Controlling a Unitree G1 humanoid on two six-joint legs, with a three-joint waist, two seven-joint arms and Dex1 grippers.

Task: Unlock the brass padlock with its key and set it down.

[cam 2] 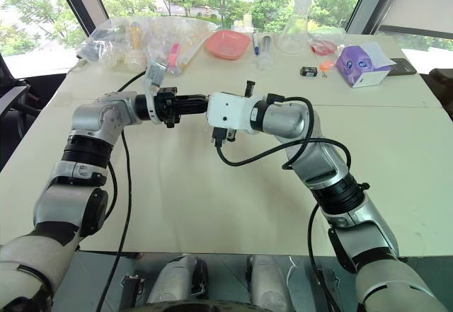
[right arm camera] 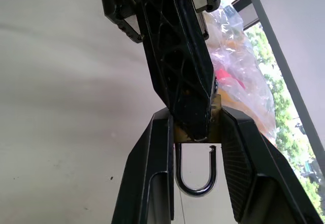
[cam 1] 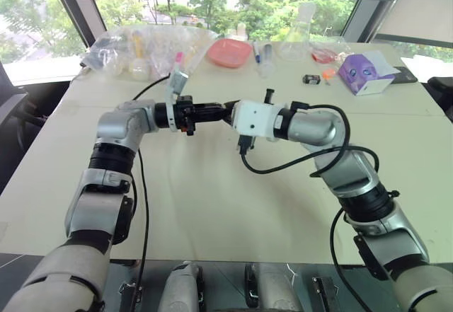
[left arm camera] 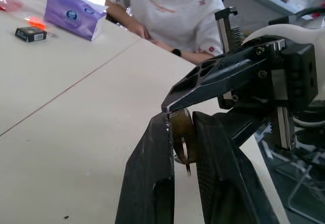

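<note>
While both arms meet in mid-air above the near middle of the pale surface [cam 1: 212, 206], the brass padlock [right arm camera: 217, 113] sits clamped between the two black fingers of the right end effector [right arm camera: 195, 148], well clear of the surface below. That end effector is clenched on the padlock's golden body, and the thin silvery shackle [right arm camera: 195, 176] hangs out of the body as a U, with one leg showing a free notched tip, so it looks sprung open. The padlock's long axis runs along the right fingers, body toward their tips and the shackle's bend back toward the wrist. From the left, the left end effector [left arm camera: 180, 132] reaches level toward the right one, its fingers nearly closed about the padlock's end and a thin silvery piece [left arm camera: 184, 153] that is the shackle seen edge-on; whether it truly grips the padlock I cannot tell. As a handled thing the padlock is small, stiff, smooth metal, dense for its size yet light overall, and apt to slip or twist in the pads; the flat faces of the body give the surest hold, never the thin swinging shackle. Farther off, a small black box [cam 1: 312, 80] and a purple tissue box [cam 1: 364, 75] lie at the far right, with plastic bags [cam 1: 141, 47] at the far left.
</note>
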